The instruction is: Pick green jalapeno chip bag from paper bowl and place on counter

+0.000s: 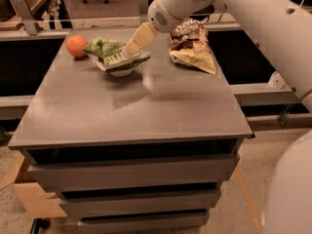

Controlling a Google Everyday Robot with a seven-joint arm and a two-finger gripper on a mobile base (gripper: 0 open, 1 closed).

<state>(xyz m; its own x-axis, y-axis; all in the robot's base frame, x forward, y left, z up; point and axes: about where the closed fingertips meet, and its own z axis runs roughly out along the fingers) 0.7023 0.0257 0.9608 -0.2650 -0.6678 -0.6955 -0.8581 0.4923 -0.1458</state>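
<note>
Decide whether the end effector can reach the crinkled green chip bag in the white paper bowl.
Probably yes: the end effector is right at the crinkled green chip bag, with nothing between them.

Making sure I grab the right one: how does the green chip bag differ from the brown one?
The green jalapeno chip bag sits in the paper bowl, overhanging it; the brown chip bag lies on the counter. The gripper is over the green bag, apart from the brown bag. Both are crinkled.
</note>
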